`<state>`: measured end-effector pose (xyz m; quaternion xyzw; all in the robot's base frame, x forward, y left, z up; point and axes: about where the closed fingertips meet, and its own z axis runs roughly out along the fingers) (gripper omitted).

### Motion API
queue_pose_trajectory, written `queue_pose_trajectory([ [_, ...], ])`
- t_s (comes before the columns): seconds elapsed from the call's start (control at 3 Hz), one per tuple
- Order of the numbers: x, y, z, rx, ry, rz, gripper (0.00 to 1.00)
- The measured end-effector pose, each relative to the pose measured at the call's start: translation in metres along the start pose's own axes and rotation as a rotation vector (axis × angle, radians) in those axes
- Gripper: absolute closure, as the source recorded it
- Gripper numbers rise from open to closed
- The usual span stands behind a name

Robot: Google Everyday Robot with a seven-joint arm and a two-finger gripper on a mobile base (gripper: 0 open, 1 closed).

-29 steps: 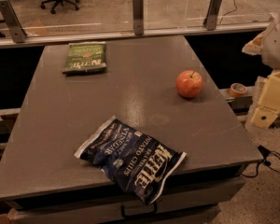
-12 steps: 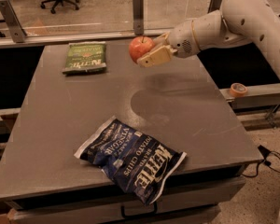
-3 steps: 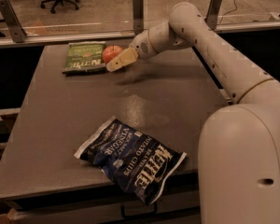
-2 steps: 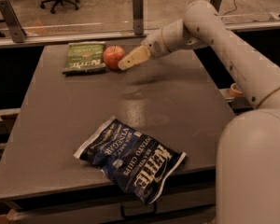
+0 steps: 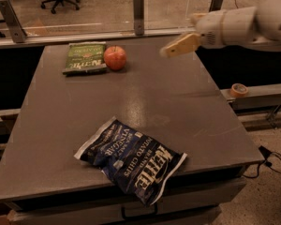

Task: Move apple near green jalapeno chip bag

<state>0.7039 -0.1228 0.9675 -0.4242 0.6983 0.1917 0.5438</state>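
Note:
The red-orange apple [image 5: 114, 58] rests on the grey table [image 5: 178, 97] at the far left, right beside the right edge of the flat green jalapeno chip bag [image 5: 85, 57]. The gripper [image 5: 171, 49] is up in the air over the table's far right part, well to the right of the apple and apart from it. It holds nothing. The white arm reaches in from the upper right.
A larger dark blue and white chip bag [image 5: 131, 158] lies at the table's front edge, partly overhanging it. A glass barrier with metal posts [image 5: 138, 6] runs behind the table. A roll of tape [image 5: 238, 89] sits on a ledge to the right.
The apple has been set down beside the green bag and let go. The gripper has pulled away to the right and up, now empty.

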Motion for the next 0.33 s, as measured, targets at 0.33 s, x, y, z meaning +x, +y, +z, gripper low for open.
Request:
queue_pose_trajectory([
  [0.33, 0.0197, -0.0206, -0.0471, 0.074, 0.011, -0.017, 0.0],
])
